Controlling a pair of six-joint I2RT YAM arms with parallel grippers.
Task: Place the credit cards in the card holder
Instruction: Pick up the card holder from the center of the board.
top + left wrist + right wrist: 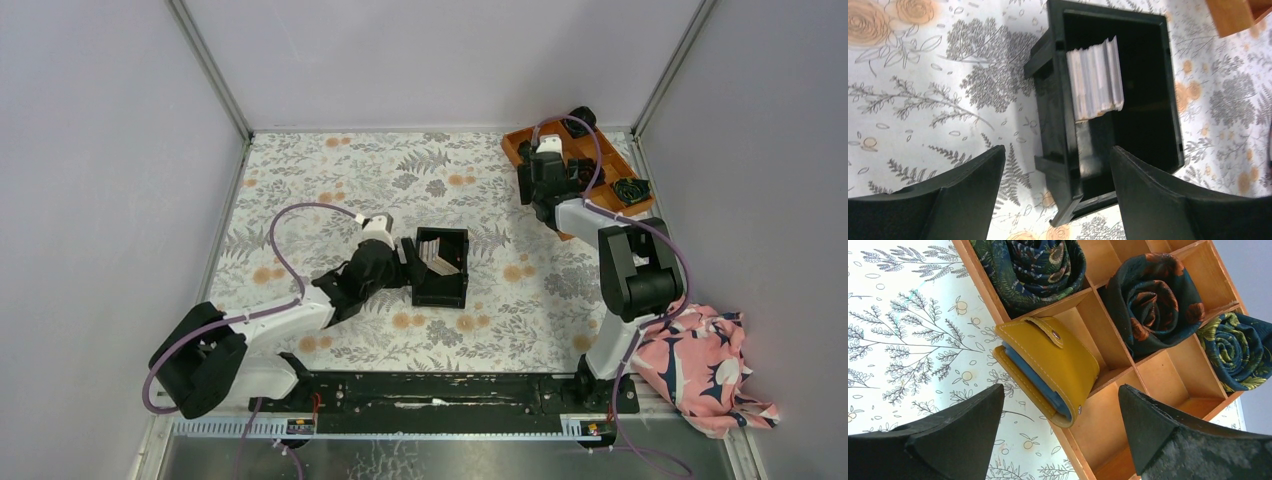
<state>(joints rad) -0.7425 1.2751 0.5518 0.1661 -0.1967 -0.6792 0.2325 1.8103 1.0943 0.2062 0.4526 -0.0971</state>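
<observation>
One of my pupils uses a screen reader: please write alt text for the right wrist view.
A closed yellow card holder with blue lining leans in an edge compartment of an orange wooden tray, ahead of the open right gripper, whose black fingers frame the foreground. Rolled dark patterned fabrics fill three nearby compartments; a floral tablecloth lies left.

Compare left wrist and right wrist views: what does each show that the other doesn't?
Left wrist only: the black bin, with the credit cards stacked on edge against one wall. Right wrist only: the card holder, folded, blue lining showing at its edge, sitting in a compartment of the orange tray beside rolled dark fabrics. Both: the floral table cover and that arm's own jaws, open with nothing between them. An orange corner at the left wrist view's top right may be the same tray; cannot tell.
</observation>
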